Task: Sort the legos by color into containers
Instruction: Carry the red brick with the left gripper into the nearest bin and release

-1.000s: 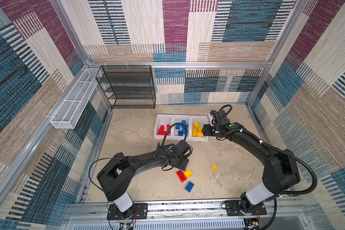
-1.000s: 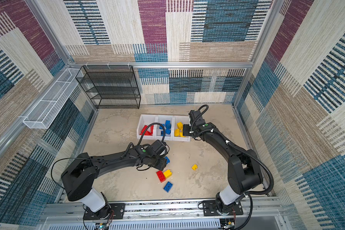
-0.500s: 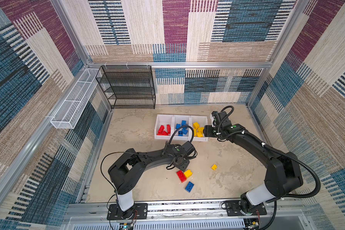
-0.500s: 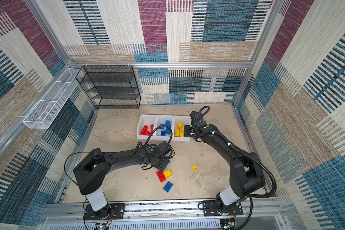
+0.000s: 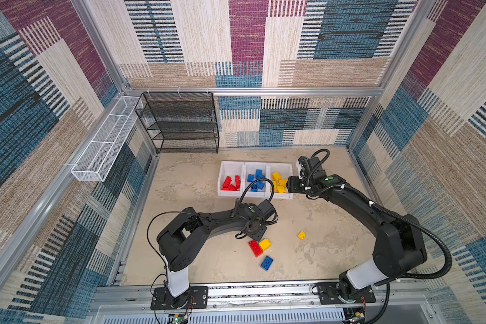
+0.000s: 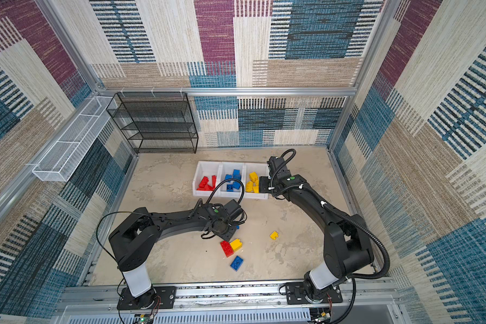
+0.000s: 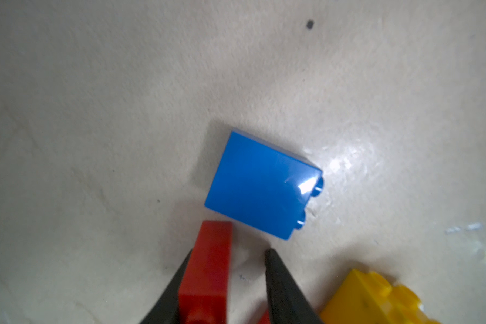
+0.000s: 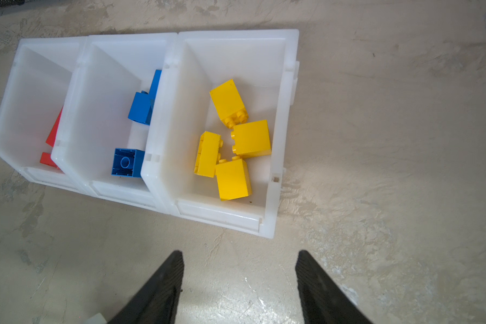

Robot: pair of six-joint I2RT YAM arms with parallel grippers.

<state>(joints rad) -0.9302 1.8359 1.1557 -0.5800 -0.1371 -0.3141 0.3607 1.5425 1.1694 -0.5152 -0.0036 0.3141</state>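
A row of three containers (image 5: 232, 166), side by side and touching, stands in the far half of the tabletop (image 5: 185, 190), each with legos (image 5: 230, 183) inside. A mesh shelf (image 5: 180, 120) occupies the far-left corner, and a wire basket (image 5: 104, 146) runs along the left wall. Near of the row lie loose bricks: a left-hand brick (image 5: 255, 248) touching a right-hand brick (image 5: 265, 244), a third brick (image 7: 264, 185) just far of them, a fourth brick (image 5: 267, 263) just near of them, and a fifth brick (image 5: 301, 235) apart to the right.
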